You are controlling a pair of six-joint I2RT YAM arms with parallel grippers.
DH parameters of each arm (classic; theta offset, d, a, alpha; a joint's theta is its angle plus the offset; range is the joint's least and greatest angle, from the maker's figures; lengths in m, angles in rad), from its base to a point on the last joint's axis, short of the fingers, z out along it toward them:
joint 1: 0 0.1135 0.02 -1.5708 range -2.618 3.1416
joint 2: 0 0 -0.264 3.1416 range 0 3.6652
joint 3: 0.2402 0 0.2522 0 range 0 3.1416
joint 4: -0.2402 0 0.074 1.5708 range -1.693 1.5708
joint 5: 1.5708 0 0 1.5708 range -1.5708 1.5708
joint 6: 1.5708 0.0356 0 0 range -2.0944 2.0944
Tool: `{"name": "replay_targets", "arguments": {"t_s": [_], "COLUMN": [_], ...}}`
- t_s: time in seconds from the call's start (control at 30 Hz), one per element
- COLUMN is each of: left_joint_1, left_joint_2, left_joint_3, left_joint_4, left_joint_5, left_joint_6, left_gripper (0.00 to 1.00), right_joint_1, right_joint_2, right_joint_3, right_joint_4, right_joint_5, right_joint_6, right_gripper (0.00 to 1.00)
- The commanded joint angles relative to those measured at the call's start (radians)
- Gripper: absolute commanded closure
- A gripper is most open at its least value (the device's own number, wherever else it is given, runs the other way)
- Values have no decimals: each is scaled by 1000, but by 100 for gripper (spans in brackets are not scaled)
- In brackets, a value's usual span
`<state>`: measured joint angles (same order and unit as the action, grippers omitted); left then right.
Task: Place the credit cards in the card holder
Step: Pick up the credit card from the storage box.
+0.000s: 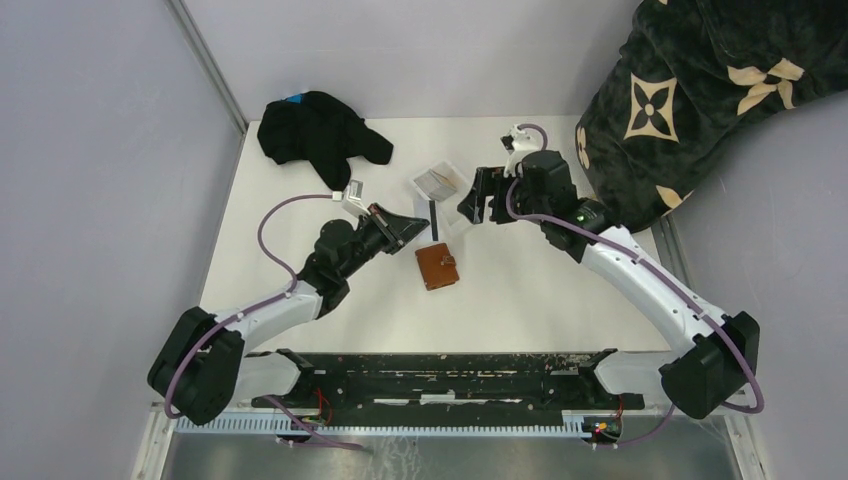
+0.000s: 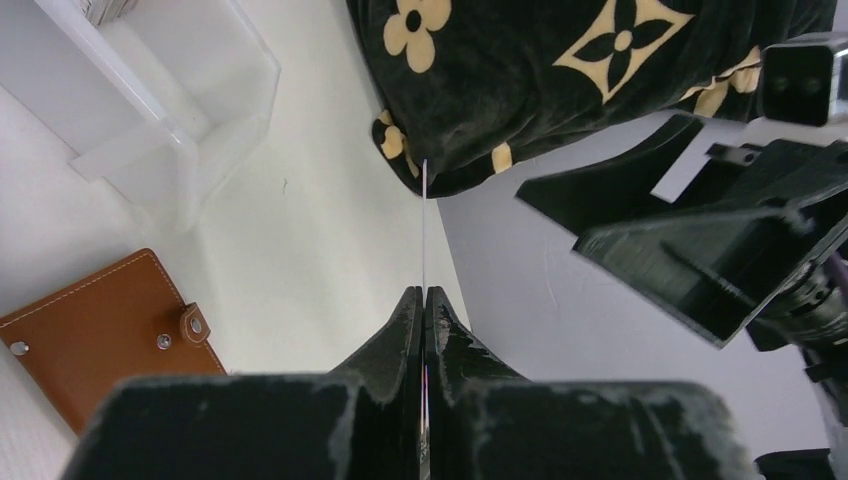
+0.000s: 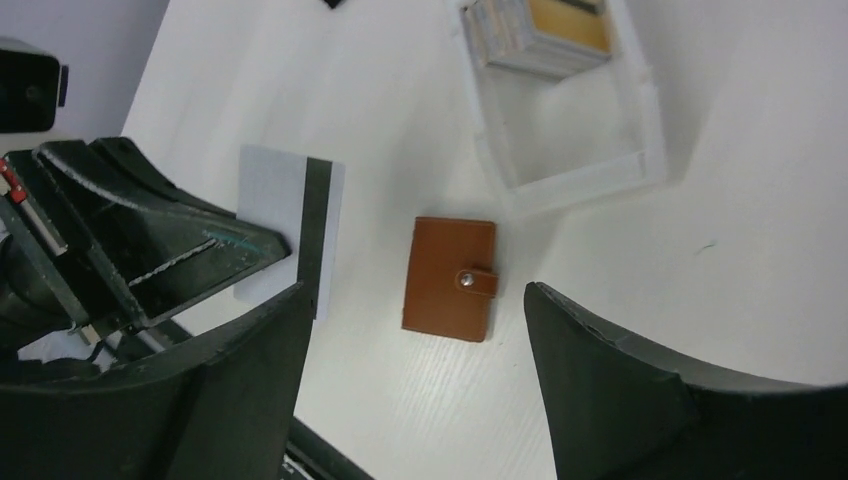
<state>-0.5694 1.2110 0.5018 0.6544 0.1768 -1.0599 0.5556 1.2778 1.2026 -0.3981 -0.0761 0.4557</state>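
The left gripper (image 2: 424,296) has its jaws pressed together on one credit card (image 3: 275,200), white with a dark stripe. The left wrist view shows the card edge-on, as a thin line running straight out past the fingertips.

The card holder (image 3: 450,277) lies flat on the worktop (image 1: 540,290) between the two arms. It is just on the near side of the held card's free end and apart from it. It is closed, with its snap tab fastened across the opening edge, so no inner slot faces the card. Its long axis runs roughly from near to far.

The right gripper (image 1: 478,203) hangs with its jaws wide apart and holding nothing. It is on the far-right side of the card holder, beside the clear tray (image 3: 580,182), where the remaining cards (image 3: 540,30) are stacked at one end.

The left arm is the nearer one, but it is occupied. I judge that the free right jaws will take the card from the left gripper first. Only with the holder open can the card's leading edge line up with a slot.
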Motion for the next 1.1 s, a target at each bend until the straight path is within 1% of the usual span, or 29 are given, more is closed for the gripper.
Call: {"name": "replay_targets", "arguments": {"t_s": [0.0, 0.3, 0.47, 0.77, 0.87, 0.97, 1.07], "left_joint_1": [-5, -22, -42, -47, -47, -47, -47], "left_joint_2": [23, 82, 115, 169, 181, 188, 214], "left_joint_3": [19, 3, 17, 9, 8, -11, -26], "left_joint_4": [108, 243, 267, 417, 441, 465, 525], "left_joint_5": [7, 26, 46, 75, 85, 81, 87], "left_joint_6": [-75, -192, -222, -323, -340, -359, -393], "left_gripper": [97, 97, 97, 97, 97, 97, 97], "right_joint_1": [6, 5, 5, -4, -10, -19, -28], "right_joint_2": [-9, 1, 19, 62, 61, 62, 66], "right_joint_3": [-88, -162, -175, -203, -211, -220, -232], "right_joint_4": [139, 286, 342, 438, 463, 496, 529], "right_joint_5": [-179, -282, -302, -342, -348, -367, -387], "right_joint_6": [119, 233, 277, 362, 383, 415, 448], "right_gripper": [17, 20, 21, 27, 33, 45, 58]}}
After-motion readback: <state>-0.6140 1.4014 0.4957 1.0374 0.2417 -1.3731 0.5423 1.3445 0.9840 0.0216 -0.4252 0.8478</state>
